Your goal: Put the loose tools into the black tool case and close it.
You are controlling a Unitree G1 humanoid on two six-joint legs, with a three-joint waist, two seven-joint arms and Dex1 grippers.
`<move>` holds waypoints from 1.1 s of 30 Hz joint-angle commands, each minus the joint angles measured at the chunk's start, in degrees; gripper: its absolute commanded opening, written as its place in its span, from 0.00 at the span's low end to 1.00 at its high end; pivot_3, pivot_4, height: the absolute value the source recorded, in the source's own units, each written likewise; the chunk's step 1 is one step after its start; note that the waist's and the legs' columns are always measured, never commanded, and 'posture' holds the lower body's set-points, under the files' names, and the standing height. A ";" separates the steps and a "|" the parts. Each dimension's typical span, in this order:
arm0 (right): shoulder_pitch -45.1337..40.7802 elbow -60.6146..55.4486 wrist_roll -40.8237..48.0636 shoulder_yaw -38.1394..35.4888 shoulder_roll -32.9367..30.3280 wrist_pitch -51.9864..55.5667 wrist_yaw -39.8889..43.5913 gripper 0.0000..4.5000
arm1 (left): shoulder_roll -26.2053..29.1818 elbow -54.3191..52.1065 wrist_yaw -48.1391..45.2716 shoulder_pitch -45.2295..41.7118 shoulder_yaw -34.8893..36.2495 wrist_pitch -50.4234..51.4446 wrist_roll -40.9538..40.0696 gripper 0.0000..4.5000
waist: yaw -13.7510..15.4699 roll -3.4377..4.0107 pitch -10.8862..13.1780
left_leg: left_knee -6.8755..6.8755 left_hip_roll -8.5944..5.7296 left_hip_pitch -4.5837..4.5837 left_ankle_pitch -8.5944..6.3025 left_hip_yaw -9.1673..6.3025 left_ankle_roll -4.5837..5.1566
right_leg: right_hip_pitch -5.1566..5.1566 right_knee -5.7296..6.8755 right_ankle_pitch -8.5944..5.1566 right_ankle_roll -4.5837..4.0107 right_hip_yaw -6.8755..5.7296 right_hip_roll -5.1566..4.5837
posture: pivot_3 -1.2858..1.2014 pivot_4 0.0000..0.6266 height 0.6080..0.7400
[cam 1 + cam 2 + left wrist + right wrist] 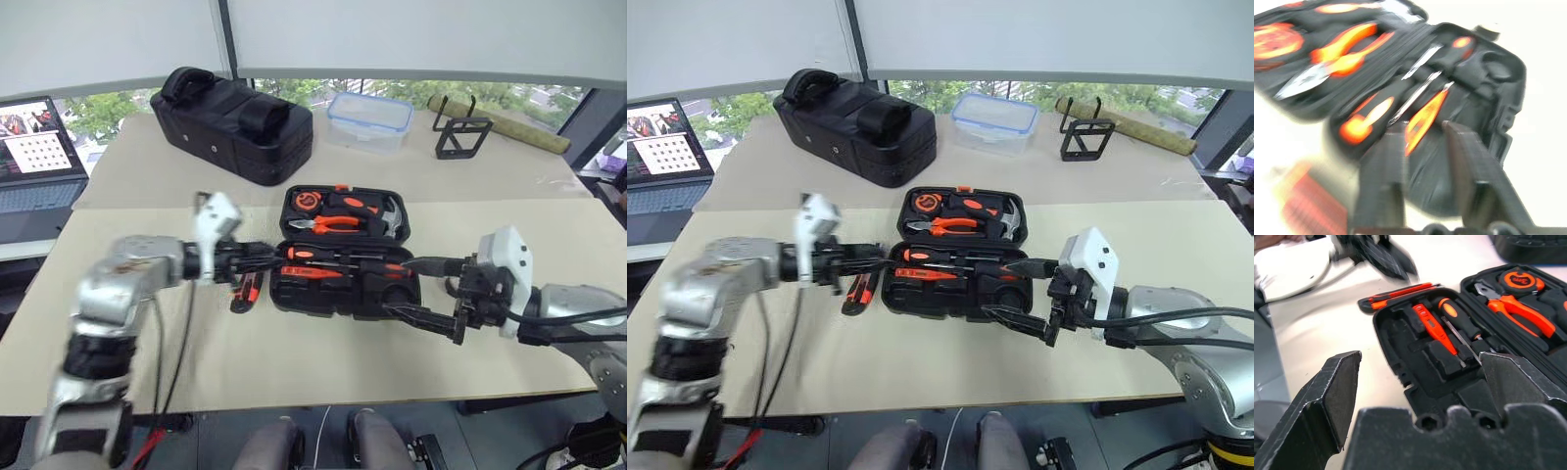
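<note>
Plainly unfinished: black tool case (345, 253) lying open on the table (294, 367), lid half with tape measure (307, 200), pliers (338, 224) and hammer (390, 217), near half with two screwdrivers (338, 257) and an orange tester pen (1434, 327) already seated. Utility knife (246, 290) outside on the table, just beside the case's left edge, right by the left gripper (257, 257). Left gripper's fingers (1382, 183) parted, nothing between them, hanging over the case's left edge. Right gripper (423, 290) spread wide and empty, poised at the case's right front corner.

Likely trouble from here: pinching the knife at one end and tipping it, so it lands askew across its recess and blocks the lid. Nudging the light case sideways while reaching, spoiling the right gripper's line. Closing too soon with the knife out. Black tape roll not made out.
</note>
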 commanded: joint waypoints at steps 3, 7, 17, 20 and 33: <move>-3.90 1.46 -0.03 0.93 -1.35 -1.86 4.38 1.00 | 5.55 -7.44 6.27 14.40 16.03 6.64 -0.72 0.84 | 0.53 0.00 0.02 | 0.00 0.01 0.05 -0.01 -0.01 -0.02 | 0.04 -0.03 -0.01 -0.02 -0.05 0.03 | 0.52 0.24 0.86; -6.59 3.28 -0.63 2.65 -1.19 -2.25 6.30 1.00 | 6.20 -10.35 9.76 19.38 19.12 9.02 -1.88 1.00 | 1.91 -0.03 0.04 | 0.00 -0.01 0.20 -0.08 -0.05 -0.05 | 0.11 -0.22 -0.01 -0.02 -0.07 -0.05 | 0.52 0.24 0.86; -9.08 4.10 -1.95 6.41 0.39 -2.52 7.25 1.00 | -5.17 -8.54 29.07 -5.50 1.03 31.25 -1.06 1.00 | 2.66 -0.14 0.03 | 0.08 -0.06 0.25 -0.31 -0.13 -0.45 | 0.66 -0.55 0.18 0.11 -0.23 -0.03 | 0.52 0.24 0.86; -8.97 3.60 -2.08 6.46 1.03 -2.38 6.40 1.00 | -8.07 -5.98 32.42 -10.32 -3.29 33.52 0.06 1.00 | 2.28 -0.16 0.04 | 0.04 -0.03 0.17 -0.30 -0.13 -0.44 | 0.57 -0.57 0.18 0.11 -0.23 0.00 | 0.52 0.24 0.86; -3.63 -0.16 -3.44 4.43 2.71 -3.14 1.12 1.00 | -8.64 1.69 35.01 -10.18 -17.70 28.08 2.26 0.94 | 1.39 -0.09 0.01 | -0.02 -0.03 0.20 -0.30 -0.10 -0.52 | 0.41 -0.51 0.16 0.08 -0.12 0.01 | 0.52 0.24 0.86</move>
